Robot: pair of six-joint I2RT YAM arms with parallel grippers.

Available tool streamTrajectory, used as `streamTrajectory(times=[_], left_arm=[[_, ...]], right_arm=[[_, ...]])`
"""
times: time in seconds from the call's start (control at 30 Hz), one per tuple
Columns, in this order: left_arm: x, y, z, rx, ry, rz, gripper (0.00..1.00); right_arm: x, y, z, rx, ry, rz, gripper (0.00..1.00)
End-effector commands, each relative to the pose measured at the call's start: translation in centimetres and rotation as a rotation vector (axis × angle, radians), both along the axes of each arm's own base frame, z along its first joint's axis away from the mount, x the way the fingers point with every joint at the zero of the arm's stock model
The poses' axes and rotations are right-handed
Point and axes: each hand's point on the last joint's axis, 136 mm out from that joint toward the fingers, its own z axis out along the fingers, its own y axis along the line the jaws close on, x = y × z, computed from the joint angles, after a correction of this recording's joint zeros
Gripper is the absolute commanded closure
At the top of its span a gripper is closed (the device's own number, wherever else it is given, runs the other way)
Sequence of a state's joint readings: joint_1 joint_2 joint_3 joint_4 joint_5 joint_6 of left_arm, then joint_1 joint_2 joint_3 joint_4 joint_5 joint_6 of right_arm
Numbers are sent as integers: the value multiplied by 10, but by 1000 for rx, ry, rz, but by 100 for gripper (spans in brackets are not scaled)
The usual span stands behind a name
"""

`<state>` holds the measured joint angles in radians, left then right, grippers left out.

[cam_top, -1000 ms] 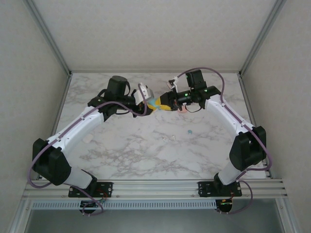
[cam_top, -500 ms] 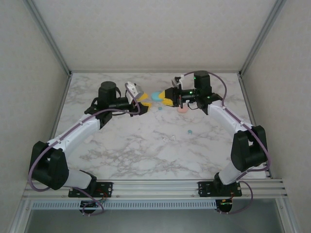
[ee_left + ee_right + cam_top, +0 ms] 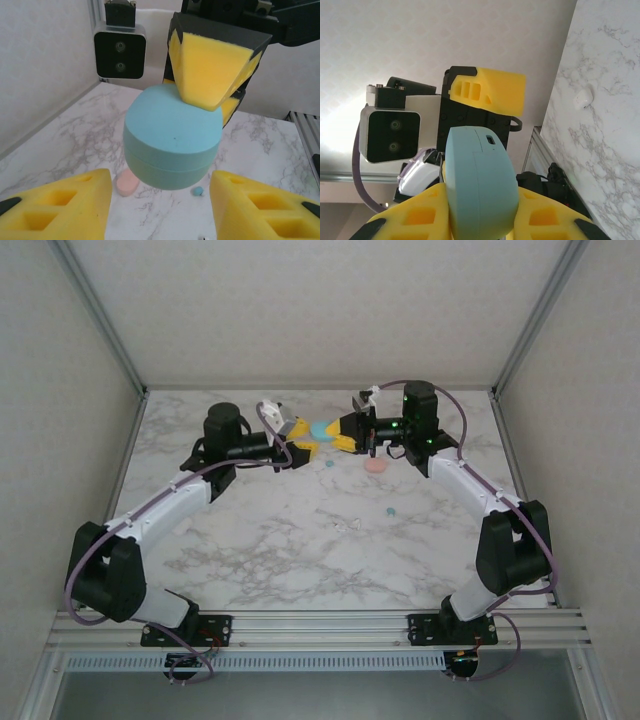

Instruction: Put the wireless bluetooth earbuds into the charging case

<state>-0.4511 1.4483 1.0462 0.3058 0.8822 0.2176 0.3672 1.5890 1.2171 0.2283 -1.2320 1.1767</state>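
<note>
Right tool [image 3: 344, 440] is clamped on the teal case [image 3: 172, 145], holding it in the air over the far middle of the counter [image 3: 250, 560]; the case sits between its yellow fingers [image 3: 417, 217]. The lid looks shut, with the seam line showing around the case. Left tool [image 3: 298, 447] faces it with jaws wide, one yellow finger [image 3: 60, 205] on each side and just short of the case, not touching it.

Earbuds are not in the case. A teal earbud [image 3: 391, 511] lies loose on the counter and a white earbud [image 3: 582, 98] lies further off. A pink case [image 3: 376, 466] lies on the counter under the right arm.

The step looks like a two-arm regrip or lid opening. To do it well, keep the right grip firm and level and centre the left fingers on one half of the case only, above or below the seam. Close slowly so the smooth rounded shell does not squirt out. Don't let the right tool go before the left is seated, because a drop could scatter the earbuds below
</note>
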Motion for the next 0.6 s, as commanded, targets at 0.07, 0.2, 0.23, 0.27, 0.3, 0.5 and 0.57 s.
streamTrajectory(times=[0.07, 0.2, 0.23, 0.27, 0.3, 0.5, 0.57], left_arm=[[-5, -9, 20, -24, -55, -43, 47], [-5, -10, 21, -24, -59, -45, 50], [-5, -10, 20, -22, -56, -47, 51], [-5, -10, 19, -20, -52, -51, 52], [-6, -10, 19, -20, -50, -53, 52], [-7, -13, 17, -16, -46, -61, 52], [-7, -15, 15, -14, -43, -64, 52]], right_arm=[[-11, 1, 16, 27, -44, 36, 82], [-12, 2, 15, 27, -44, 41, 82], [-12, 2, 15, 27, -43, 42, 82], [-12, 2, 16, 28, -44, 41, 82], [-11, 2, 16, 29, -45, 40, 82], [-13, 3, 19, 33, -50, 45, 82], [-13, 3, 19, 33, -47, 44, 82]])
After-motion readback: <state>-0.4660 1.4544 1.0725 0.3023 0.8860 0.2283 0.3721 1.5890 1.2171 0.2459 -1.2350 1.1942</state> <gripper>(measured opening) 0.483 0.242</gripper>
